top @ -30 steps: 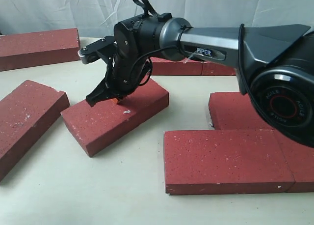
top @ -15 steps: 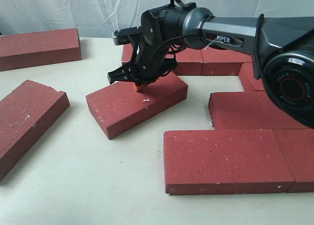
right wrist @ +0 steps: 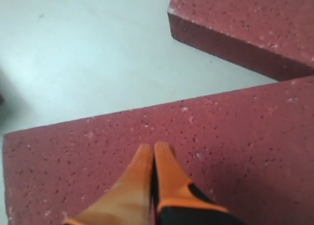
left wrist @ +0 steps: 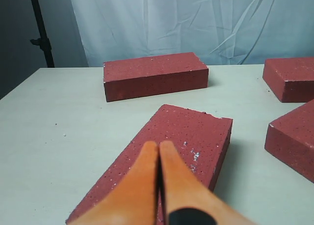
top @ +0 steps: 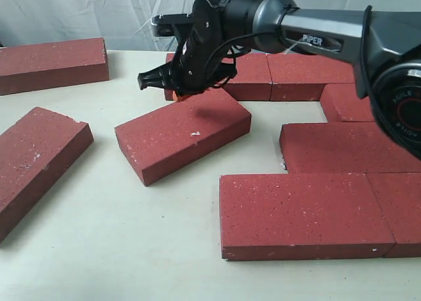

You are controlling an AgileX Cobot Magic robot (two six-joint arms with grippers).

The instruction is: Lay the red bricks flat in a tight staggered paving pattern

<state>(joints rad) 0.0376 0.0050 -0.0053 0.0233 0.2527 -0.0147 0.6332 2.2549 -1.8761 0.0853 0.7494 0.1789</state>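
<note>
Several red bricks lie flat on the table. One angled brick (top: 183, 133) sits apart from the paved group on the right, which includes a front brick (top: 306, 215) and a back-row brick (top: 250, 77). My right gripper (top: 179, 97) reaches across the middle and hovers at the angled brick's far edge. In the right wrist view it (right wrist: 153, 146) is shut and empty over that brick's top (right wrist: 221, 131). My left gripper (left wrist: 159, 144) is also shut and empty, above a loose brick (left wrist: 196, 131). The left arm is out of the exterior view.
Two loose bricks lie at the left, one at the back (top: 52, 64) and one nearer the front (top: 36, 166). A pale curtain hangs behind the table. An L-shaped gap of bare table (top: 263, 127) lies between the angled brick and the paved group.
The right gripper slid the angled brick to the right toward the paved group. It has since risen and drawn back to the brick's far edge, and the brick stays put.
</note>
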